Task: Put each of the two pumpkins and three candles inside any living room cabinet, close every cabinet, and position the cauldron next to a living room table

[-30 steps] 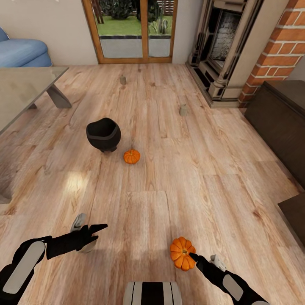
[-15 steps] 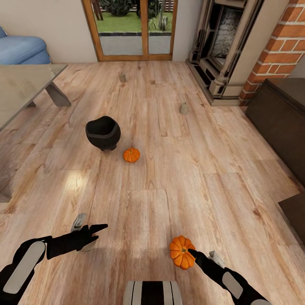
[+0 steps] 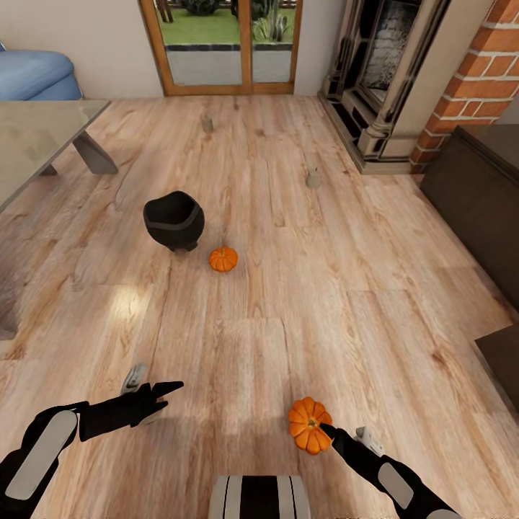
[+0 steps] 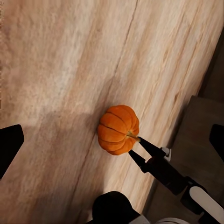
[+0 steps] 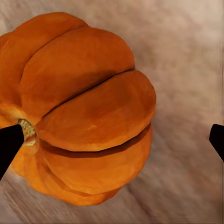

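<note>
One orange pumpkin (image 3: 308,425) lies on the wooden floor just in front of me. My right gripper (image 3: 326,430) is open, and one fingertip (image 5: 10,144) rests at the pumpkin's stem (image 5: 27,132). The left wrist view shows this pumpkin (image 4: 118,129) with the right gripper (image 4: 136,148) beside it. My left gripper (image 3: 169,393) is open and holds nothing. The second pumpkin (image 3: 223,259) sits next to the black cauldron (image 3: 174,220) in mid-room. Two beige candles (image 3: 313,178) (image 3: 207,124) stand farther back. The dark cabinet (image 3: 472,187) runs along the right wall, its fronts shut.
A grey table (image 3: 40,140) stands at the left with a blue sofa (image 3: 36,74) behind it. The stone fireplace (image 3: 382,79) and brick wall (image 3: 479,86) are at the back right. A glass door (image 3: 223,43) is at the back. Open floor lies between me and the cabinet.
The whole view has shifted a little, so the camera moved. Both arms keep their pose. The near pumpkin stays at my right fingertip.
</note>
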You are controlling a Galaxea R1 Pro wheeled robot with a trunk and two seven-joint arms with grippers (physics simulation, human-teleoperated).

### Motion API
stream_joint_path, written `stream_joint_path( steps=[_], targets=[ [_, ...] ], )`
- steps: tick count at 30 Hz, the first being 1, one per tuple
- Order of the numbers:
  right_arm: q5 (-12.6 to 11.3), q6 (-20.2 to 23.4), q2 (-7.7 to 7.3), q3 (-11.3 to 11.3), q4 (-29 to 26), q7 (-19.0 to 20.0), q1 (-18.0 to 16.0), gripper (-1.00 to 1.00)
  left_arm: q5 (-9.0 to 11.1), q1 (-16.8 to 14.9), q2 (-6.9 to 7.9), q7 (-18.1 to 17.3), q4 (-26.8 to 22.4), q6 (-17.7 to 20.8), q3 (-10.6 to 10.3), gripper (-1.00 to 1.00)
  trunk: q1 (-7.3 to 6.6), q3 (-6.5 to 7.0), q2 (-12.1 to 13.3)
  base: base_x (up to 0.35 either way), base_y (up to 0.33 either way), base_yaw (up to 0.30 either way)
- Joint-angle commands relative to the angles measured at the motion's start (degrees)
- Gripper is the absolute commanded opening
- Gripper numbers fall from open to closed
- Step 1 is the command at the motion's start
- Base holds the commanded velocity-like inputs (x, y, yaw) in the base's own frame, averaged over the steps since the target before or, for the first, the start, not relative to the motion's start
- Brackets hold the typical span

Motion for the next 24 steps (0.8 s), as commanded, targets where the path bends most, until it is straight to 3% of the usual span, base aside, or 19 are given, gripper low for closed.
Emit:
stream_joint_path(
  steps=[1,4,14,19,24],
  targets=[
    [-0.46,0.39,-0.01,-0.06,-0.03,0.10,-0.03,1.00,-0.38,-0.03,0.00,-0.47,0.01,0.24,0.08,1.00,0.01,-0.26,-0.03,0.000,0.000,0.000],
    [-0.46,0.39,-0.01,-0.06,-0.03,0.10,-0.04,1.00,-0.42,-0.03,0.00,-0.47,0.01,0.24,0.08,1.00,0.09,-0.93,-0.07,0.000,0.000,0.000],
    [-0.46,0.45,0.06,-0.01,-0.28,0.08,-0.05,1.00,-0.40,-0.03,0.00,-0.47,0.01,0.24,0.08,1.00,0.09,-0.93,-0.07,0.000,0.000,0.000],
    [-0.46,0.50,1.51,0.77,-1.21,-0.25,-0.04,1.00,-0.38,-0.03,0.02,-0.47,0.01,0.24,0.08,1.00,0.09,-0.93,-0.07,0.000,0.000,0.000],
    [-0.46,0.48,2.02,0.90,-1.34,-0.34,-0.04,1.00,-0.37,-0.03,0.01,-0.47,0.01,0.25,0.08,1.00,0.12,-1.15,-0.08,0.000,0.000,0.000]
  ],
)
